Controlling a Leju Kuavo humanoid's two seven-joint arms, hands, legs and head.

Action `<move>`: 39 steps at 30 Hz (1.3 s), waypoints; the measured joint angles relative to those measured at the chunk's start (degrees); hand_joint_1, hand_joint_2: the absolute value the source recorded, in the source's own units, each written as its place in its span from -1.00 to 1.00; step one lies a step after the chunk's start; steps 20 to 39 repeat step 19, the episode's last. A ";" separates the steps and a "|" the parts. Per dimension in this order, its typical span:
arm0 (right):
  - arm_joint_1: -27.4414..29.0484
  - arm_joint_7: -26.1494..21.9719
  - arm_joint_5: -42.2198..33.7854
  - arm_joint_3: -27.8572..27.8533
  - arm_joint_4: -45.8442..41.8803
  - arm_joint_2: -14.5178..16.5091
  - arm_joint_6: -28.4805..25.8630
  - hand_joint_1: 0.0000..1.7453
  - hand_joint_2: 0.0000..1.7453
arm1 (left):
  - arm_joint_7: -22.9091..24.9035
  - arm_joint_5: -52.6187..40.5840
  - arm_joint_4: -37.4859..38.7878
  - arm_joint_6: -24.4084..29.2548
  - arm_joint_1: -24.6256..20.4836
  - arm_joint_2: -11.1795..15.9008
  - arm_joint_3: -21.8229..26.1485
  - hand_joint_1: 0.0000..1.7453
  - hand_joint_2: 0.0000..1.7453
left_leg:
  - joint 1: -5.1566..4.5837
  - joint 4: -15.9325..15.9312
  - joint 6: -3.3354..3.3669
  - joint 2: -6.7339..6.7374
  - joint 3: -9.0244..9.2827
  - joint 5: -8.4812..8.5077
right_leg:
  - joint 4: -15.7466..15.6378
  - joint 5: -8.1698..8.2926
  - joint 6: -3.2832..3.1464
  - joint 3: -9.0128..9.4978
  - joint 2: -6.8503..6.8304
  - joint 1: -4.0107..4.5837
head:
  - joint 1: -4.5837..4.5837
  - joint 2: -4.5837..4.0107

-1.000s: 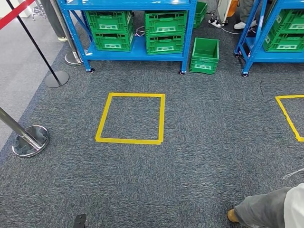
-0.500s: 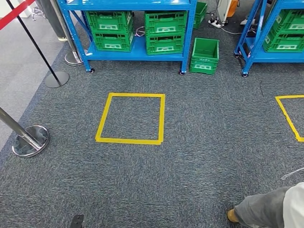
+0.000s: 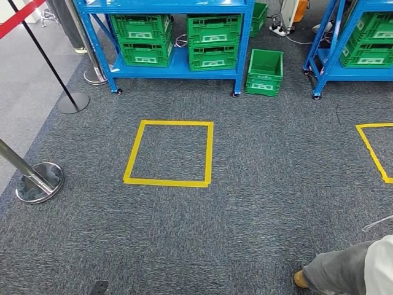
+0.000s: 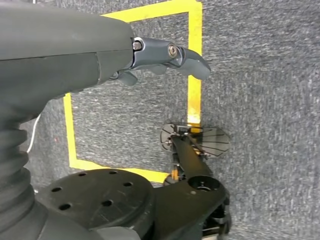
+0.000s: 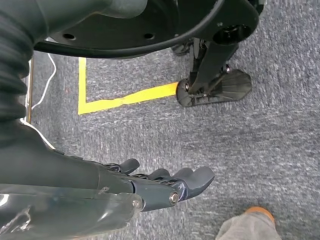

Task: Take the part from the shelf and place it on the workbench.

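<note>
Two chrome stanchion bases (image 3: 40,182) sit at far left on the grey carpet, then a blue shelf (image 3: 176,64) stacked with green crates (image 3: 141,38), a yellow taped square (image 3: 169,153) in front, and a person's grey trouser leg (image 3: 338,273) at lower right. Which crate holds the part, I cannot tell. Left hand (image 4: 158,57) and right hand (image 5: 158,185) hang over the carpet, fingers (image 4: 188,56) loosely extended, holding nothing.

Grey carpet floor (image 3: 260,203) — a yellow tape square (image 3: 169,152) marked on it, a blue shelf rack (image 3: 176,67) standing beyond with green crates (image 3: 143,38) on its lowest level, one green crate (image 3: 264,72) on the carpet beside it — two chrome post bases (image 3: 39,182) at the left.
</note>
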 joint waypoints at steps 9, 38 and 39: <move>1.96 2.57 -9.49 9.12 -1.54 -2.05 3.27 -1.00 1.00 | 3.10 9.02 -0.66 -0.93 1.88 2.55 -12.52 -1.00 1.00 | 0.00 0.00 0.00 0.00 0.00 -0.01 | 0.00 0.00 0.00 0.00 0.00 0.00 | 0.00 0.00; 3.78 5.17 -19.00 18.36 -3.01 -4.10 6.53 -1.00 1.00 | 6.22 18.11 -1.41 -1.87 3.65 5.06 -24.64 -1.00 1.00 | 0.00 0.00 0.03 0.00 0.00 -0.03 | 0.00 -0.01 0.01 0.01 0.00 0.00 | 0.00 0.00; 3.78 5.17 -19.00 18.36 -3.01 -4.10 6.53 -1.00 1.00 | 6.22 18.11 -1.41 -1.87 3.65 5.06 -24.64 -1.00 1.00 | 0.00 0.00 0.03 0.00 0.00 -0.03 | 0.00 -0.01 0.01 0.01 0.00 0.00 | 0.00 0.00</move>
